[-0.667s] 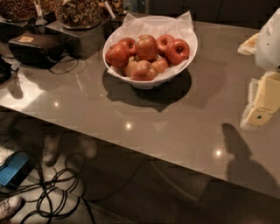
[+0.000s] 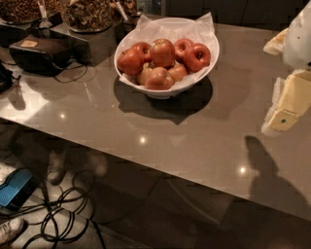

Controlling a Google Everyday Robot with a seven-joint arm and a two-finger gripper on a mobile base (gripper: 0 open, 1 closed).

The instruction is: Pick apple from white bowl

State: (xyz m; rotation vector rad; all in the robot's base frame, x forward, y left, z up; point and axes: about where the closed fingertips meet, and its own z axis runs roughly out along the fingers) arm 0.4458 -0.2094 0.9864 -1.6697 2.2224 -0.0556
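Note:
The white bowl (image 2: 167, 90) stands on the grey table, lined with crinkled white paper whose corners stick up at the back. It holds several apples. The apple (image 2: 163, 52), red with an orange-yellow blush, lies on top in the middle of the pile. Two darker, glossier red apples (image 2: 197, 57) lie to its right, and paler ones (image 2: 158, 78) lie in front. My gripper (image 2: 286, 104), pale yellow and white, hangs at the right edge of the view. It is above the table, well to the right of the bowl, and touches nothing.
Dark containers of nuts (image 2: 87, 14) and a black device with a cable (image 2: 39, 53) stand at the back left. The table's front edge (image 2: 146, 165) runs diagonally. Below it, cables (image 2: 58, 219) and a blue object (image 2: 17, 187) lie on the floor.
My gripper has edged slightly to the left. The bowl and the apples have not moved.

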